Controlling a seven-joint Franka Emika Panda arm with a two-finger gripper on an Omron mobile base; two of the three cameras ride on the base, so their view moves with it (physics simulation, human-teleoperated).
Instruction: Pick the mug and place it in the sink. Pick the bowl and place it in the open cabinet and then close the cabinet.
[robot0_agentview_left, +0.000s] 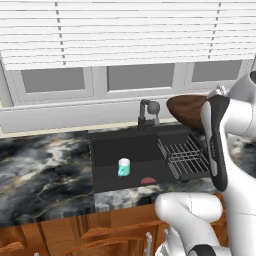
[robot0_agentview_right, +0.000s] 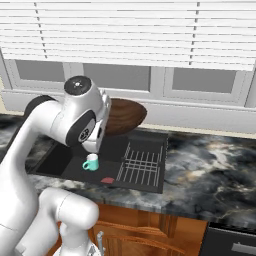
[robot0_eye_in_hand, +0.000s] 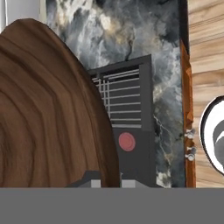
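The wide dark-brown wooden bowl (robot0_agentview_left: 187, 110) (robot0_agentview_right: 124, 116) hangs tilted in the air above the right back part of the sink (robot0_agentview_left: 107, 150) (robot0_agentview_right: 115, 146). My gripper (robot0_eye_in_hand: 107, 180) is shut on its rim, and in the hand view the bowl (robot0_eye_in_hand: 48, 118) covers the left half. In both base views my own arm hides the fingers. The small teal mug (robot0_agentview_left: 124, 167) (robot0_agentview_right: 91, 162) stands upright on the black sink floor. A wooden cabinet is in view below the counter.
A silver-grey wire rack (robot0_agentview_left: 187, 157) (robot0_agentview_right: 142, 167) (robot0_eye_in_hand: 124, 105) fills the sink's right side, with a dark faucet (robot0_agentview_left: 147, 114) behind. A small red disc (robot0_agentview_left: 148, 180) (robot0_eye_in_hand: 127, 141) lies near the basin's front. Dark marble counter (robot0_agentview_left: 45, 170) (robot0_agentview_right: 210, 170) flanks the sink below a blinded window.
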